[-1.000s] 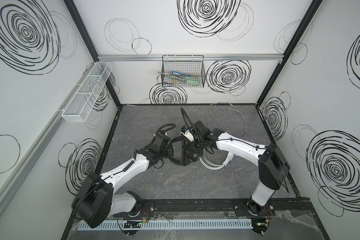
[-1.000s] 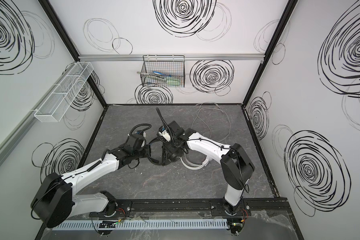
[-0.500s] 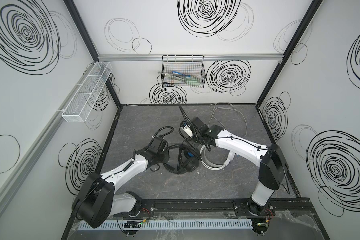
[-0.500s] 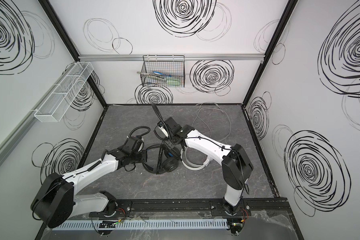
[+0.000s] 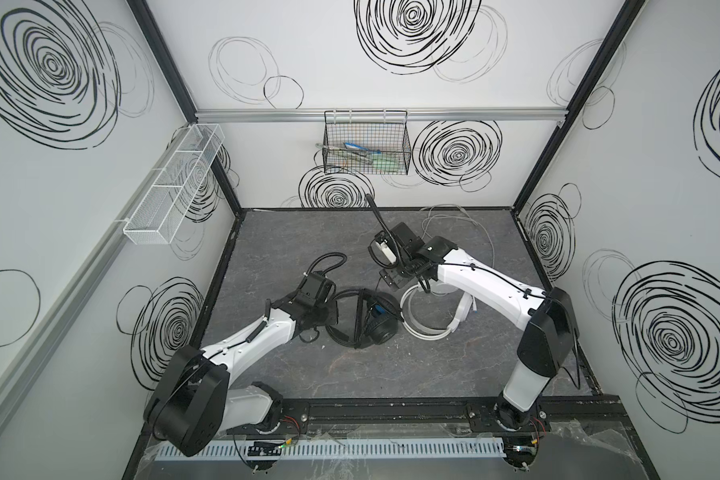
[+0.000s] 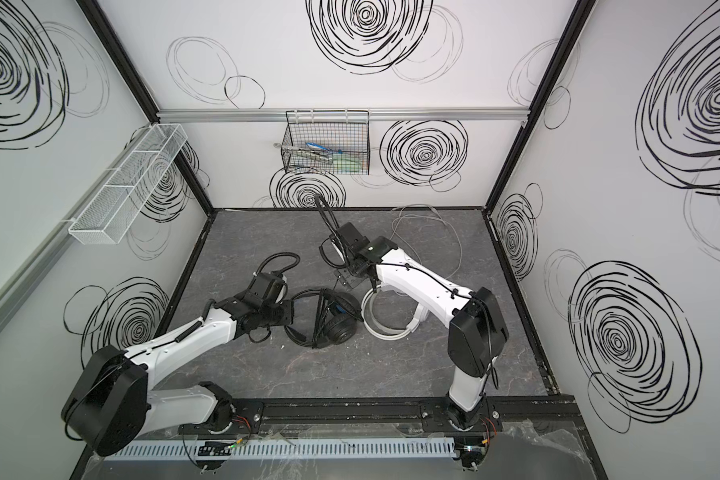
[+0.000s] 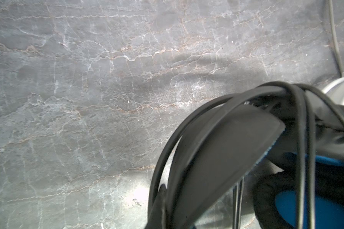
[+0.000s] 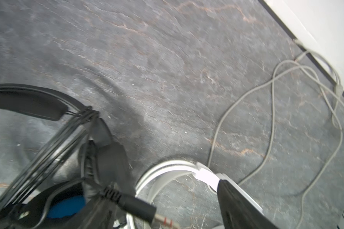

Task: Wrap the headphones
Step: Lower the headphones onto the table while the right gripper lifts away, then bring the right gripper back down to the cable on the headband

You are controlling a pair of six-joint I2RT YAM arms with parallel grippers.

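- Two headsets lie side by side mid-counter: black headset left, white headset right.
- Black cable is looped over its headband, so roughly half done; white cable sprawls far right, unwrapped.
- Plug lies between my open right jaws; left jaws are closed by the black headband.

Black headphones with blue ear-cup lining, a white headset with pale grey cable, on a dark grey counter veined white and rust; white walls carry black scrawled spirals.
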